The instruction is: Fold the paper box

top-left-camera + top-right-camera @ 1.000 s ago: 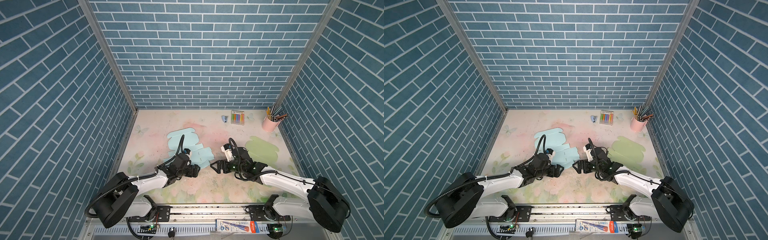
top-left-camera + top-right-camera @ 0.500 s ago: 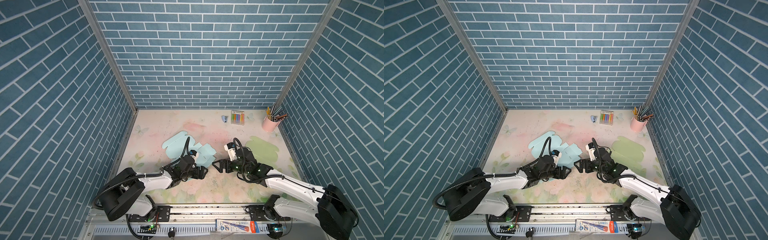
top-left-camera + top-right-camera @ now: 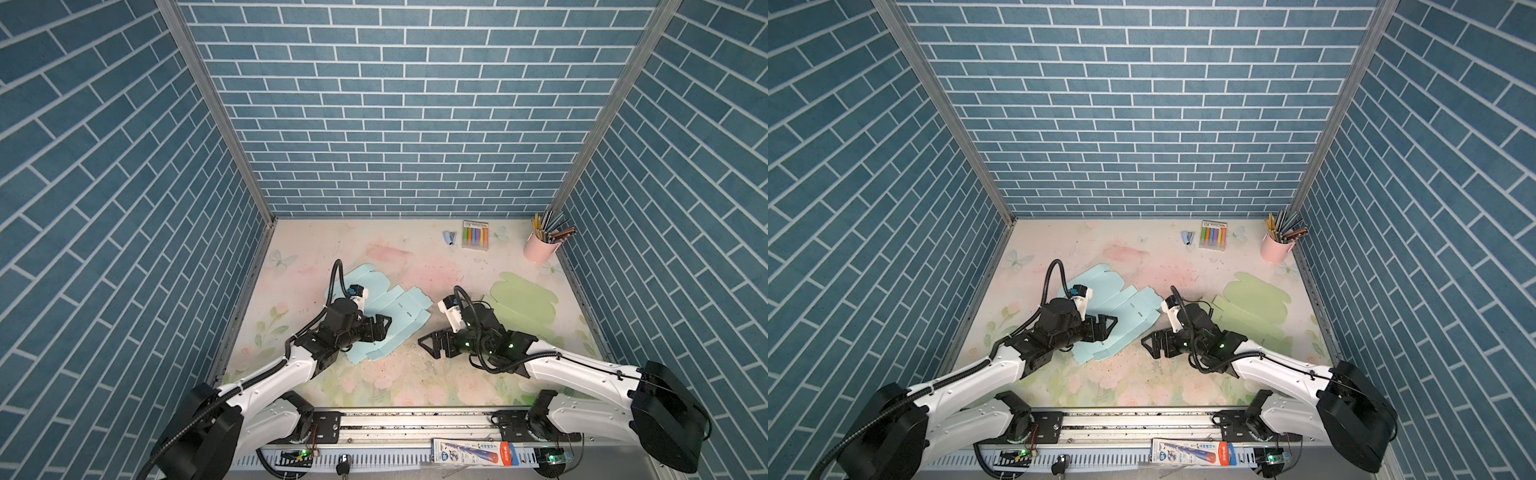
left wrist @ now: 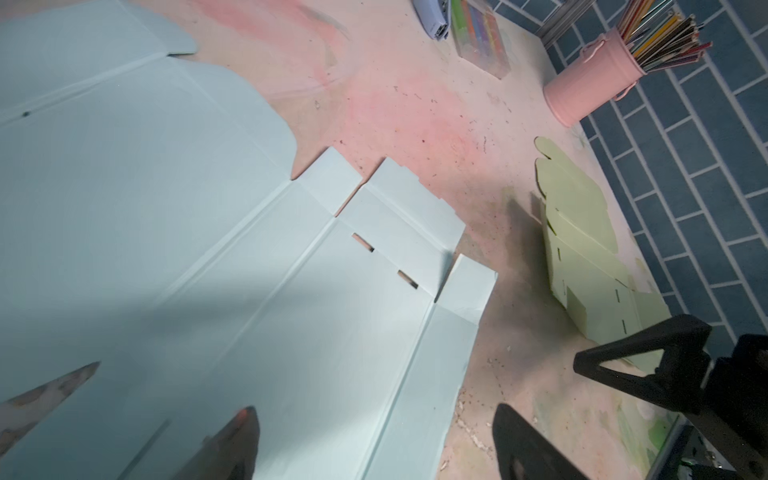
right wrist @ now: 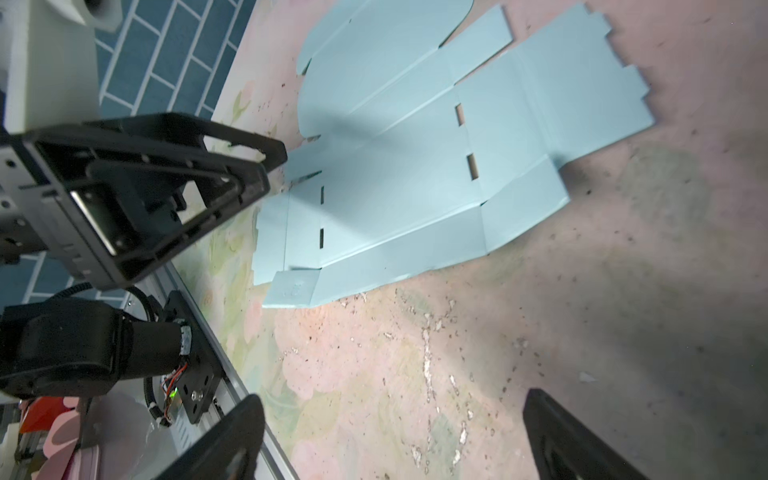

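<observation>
Both arms stretched low, converging. The left gripper (image 3: 381, 327) jaws spread wide; right gripper (image 3: 429, 347) likewise, tips apparently hovering.

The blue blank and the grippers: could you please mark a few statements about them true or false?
1. The blue blank lies unfolded on the table. True.
2. The right gripper is shut on the blue blank. False: its fingers are open over bare table beside the blank, holding nothing.
3. The left gripper is over the blue blank with open fingers. True.
4. In both top views the green blank lies to the left of the blue one. False: it lies to the right, behind the right arm.
5. The pink cup at the back holds pencils. True.
</observation>
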